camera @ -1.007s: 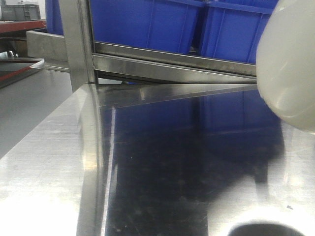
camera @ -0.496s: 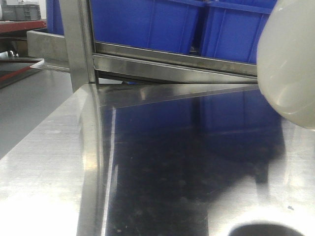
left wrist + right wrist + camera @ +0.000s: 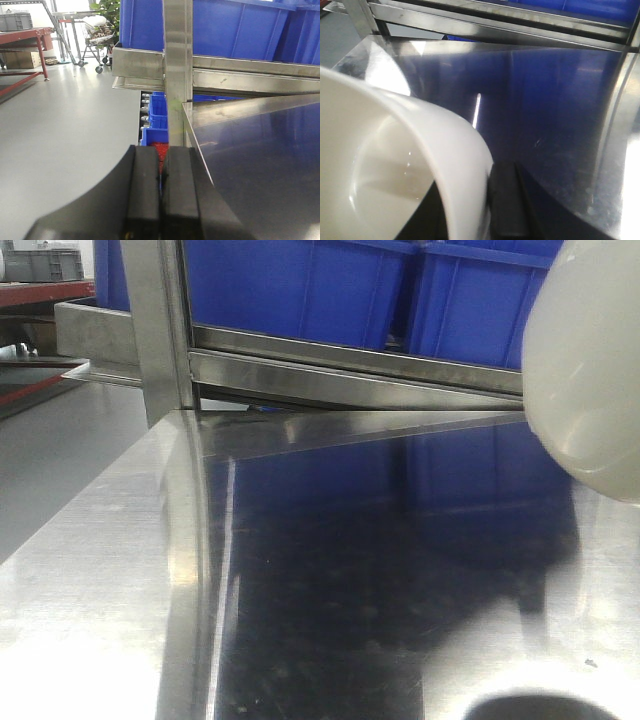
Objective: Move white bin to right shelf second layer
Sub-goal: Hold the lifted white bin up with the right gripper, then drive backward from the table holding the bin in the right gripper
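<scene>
Right gripper (image 3: 468,212) clamped on the white bin (image 3: 590,370), wall between jaws, steel table (image 3: 330,570) below them. Left gripper (image 3: 161,175) pinched closed, empty. Best: keep the bin level and raise it clear of the rack rail (image 3: 350,380) ahead. Versus a second ago, bin marginally higher.

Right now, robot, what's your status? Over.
Left end effector shut, empty. Right end effector shut on bin rim. Bin tilted over table. Blue crates fill shelf ahead.
</scene>
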You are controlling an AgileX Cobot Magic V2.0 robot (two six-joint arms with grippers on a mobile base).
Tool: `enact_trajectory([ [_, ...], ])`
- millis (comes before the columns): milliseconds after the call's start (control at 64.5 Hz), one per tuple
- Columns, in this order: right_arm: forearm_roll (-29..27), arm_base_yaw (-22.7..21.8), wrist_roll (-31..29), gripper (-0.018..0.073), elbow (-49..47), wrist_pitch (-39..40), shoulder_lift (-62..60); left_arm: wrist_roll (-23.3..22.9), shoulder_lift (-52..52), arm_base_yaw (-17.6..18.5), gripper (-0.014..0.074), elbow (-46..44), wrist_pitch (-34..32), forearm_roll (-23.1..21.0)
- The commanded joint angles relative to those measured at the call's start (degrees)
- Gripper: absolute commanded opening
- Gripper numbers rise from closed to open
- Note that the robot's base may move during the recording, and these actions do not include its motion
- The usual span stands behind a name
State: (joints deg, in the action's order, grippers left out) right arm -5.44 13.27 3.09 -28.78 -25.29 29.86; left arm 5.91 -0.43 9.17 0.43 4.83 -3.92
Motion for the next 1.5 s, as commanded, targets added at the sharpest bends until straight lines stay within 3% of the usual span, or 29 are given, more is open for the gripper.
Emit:
enact_trajectory([
  [0,-0.19,-0.16,-0.07,0.0057,-1.69,6.14,-0.15,-0.2,-0.8,-0.05,0.0085,2.11,-4.83,-0.31],
  [1488,-0.19,-0.16,-0.07,0.0057,-1.69,5.35,-0.36,-0.2,-0.8,-0.05,0.0085,2.11,-4.83,-0.31],
])
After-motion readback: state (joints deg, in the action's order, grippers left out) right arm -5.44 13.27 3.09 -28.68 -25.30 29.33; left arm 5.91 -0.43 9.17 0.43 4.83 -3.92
